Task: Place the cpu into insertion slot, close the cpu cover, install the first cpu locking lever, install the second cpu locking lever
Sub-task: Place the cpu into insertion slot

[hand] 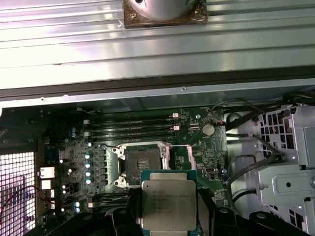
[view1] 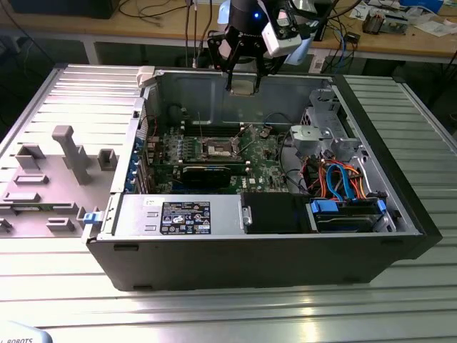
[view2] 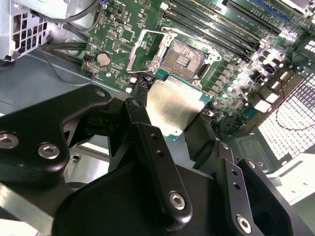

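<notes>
Ribbed metal makes up the table (view1: 214, 307) closest in the exterior view, and on it lies a computer case (view1: 400, 214) with its side panel off. Along the case's near edge sit a grey box (view1: 136, 214) bearing a label and a black block (view1: 275, 213). Blue and orange cables (view1: 343, 182) bunch toward the near corner on the exterior view's right.

Beyond them the green motherboard (view1: 264, 168) covers the case floor, with a black card (view1: 206, 171) along its near edge. Around the board's middle is the insertion slot (view1: 216, 148), uncovered and with no chip in it. In the second wrist view the cpu cover (view2: 135, 51) stands swung up beside it.

Farther back, above the board's far edge and close to the case's far wall, hangs the gripper (view1: 243, 80). Its fingers (view2: 147, 142) are clamped on two opposite edges of the cpu (view2: 174, 105). The chip is in the air, clear of the board and short of the slot. Its silver top shows in both wrist views (hand: 169, 201).

Behind the case a wooden bench (view1: 400, 43) runs across.
</notes>
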Tool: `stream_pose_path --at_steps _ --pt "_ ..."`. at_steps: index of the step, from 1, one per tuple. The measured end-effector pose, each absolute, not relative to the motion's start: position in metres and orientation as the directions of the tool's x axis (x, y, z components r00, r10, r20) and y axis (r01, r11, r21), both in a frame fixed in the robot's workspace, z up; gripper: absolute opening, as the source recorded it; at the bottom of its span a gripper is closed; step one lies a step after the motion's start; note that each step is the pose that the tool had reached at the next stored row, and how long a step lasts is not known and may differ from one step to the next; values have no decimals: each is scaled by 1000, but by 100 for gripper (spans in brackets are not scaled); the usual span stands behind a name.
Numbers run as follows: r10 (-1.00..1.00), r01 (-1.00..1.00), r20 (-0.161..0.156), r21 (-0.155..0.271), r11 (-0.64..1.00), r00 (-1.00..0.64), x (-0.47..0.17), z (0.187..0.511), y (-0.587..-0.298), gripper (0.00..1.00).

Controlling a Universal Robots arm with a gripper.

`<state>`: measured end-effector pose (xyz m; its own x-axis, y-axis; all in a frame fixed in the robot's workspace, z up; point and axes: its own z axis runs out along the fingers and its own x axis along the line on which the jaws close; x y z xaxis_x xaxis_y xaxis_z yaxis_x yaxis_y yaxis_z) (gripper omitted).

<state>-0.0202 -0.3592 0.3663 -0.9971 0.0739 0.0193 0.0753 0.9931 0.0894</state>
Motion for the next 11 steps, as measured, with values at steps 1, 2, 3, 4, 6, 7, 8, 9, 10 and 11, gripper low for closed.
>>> stream_pose_path --at_steps 1,2,3,4,6,7,8,9,10,11 --pt "76 77 19 89 993 -997 -20 366 -359 54" --pt "78 79 19 89 993 -997 -20 366 -359 54" --pt "81 83 19 89 993 -997 -20 366 -359 54" --pt "91 93 19 89 992 -996 -20 366 -359 54" --pt "102 104 19 89 991 -995 -20 366 -359 54" --pt "108 110 19 89 990 -994 -21 366 -359 54" --pt "109 111 19 89 990 -994 -21 366 -359 54" --pt "110 111 19 89 990 -994 -21 366 -359 54" --pt "110 112 19 89 990 -994 -21 366 -359 54" --pt "111 112 19 89 990 -994 -21 366 -359 54"
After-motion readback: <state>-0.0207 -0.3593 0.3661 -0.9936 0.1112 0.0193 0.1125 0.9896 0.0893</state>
